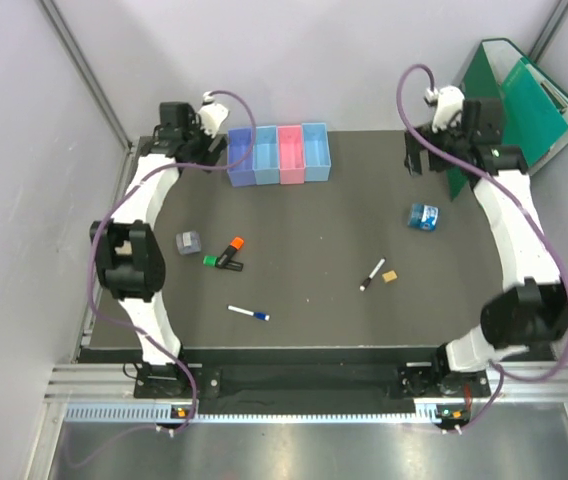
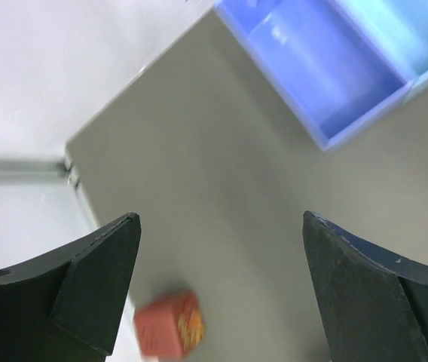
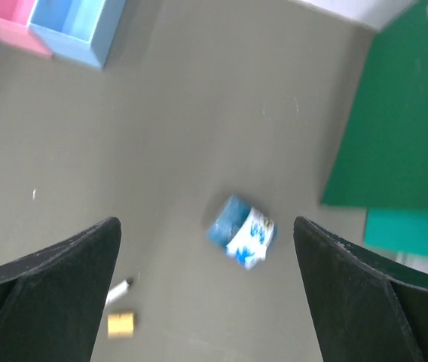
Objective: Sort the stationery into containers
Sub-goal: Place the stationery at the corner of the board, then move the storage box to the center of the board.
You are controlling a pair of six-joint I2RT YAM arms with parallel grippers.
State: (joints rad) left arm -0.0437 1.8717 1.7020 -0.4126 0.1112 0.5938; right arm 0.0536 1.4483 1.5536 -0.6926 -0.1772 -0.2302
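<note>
The four joined bins stand at the back: purple-blue (image 1: 241,160), light blue (image 1: 265,157), pink (image 1: 290,155), light blue (image 1: 315,152). My left gripper (image 1: 202,155) is open and empty just left of the purple-blue bin (image 2: 319,72); in its wrist view it (image 2: 220,226) hangs over the mat. My right gripper (image 1: 416,158) is open and empty above the blue tape roll (image 1: 424,216), which lies between its jaws in the right wrist view (image 3: 240,230). The orange-and-black highlighter (image 1: 231,249), green highlighter (image 1: 220,262), grey piece (image 1: 188,241), white pen (image 1: 249,313), marker (image 1: 372,274) and tan eraser (image 1: 390,276) lie on the mat.
Green folders (image 1: 519,100) stand at the back right, close to the right arm, and also show in the right wrist view (image 3: 410,113). A small red-orange block (image 2: 170,326) lies near the mat's left edge under the left gripper. Grey walls enclose the table.
</note>
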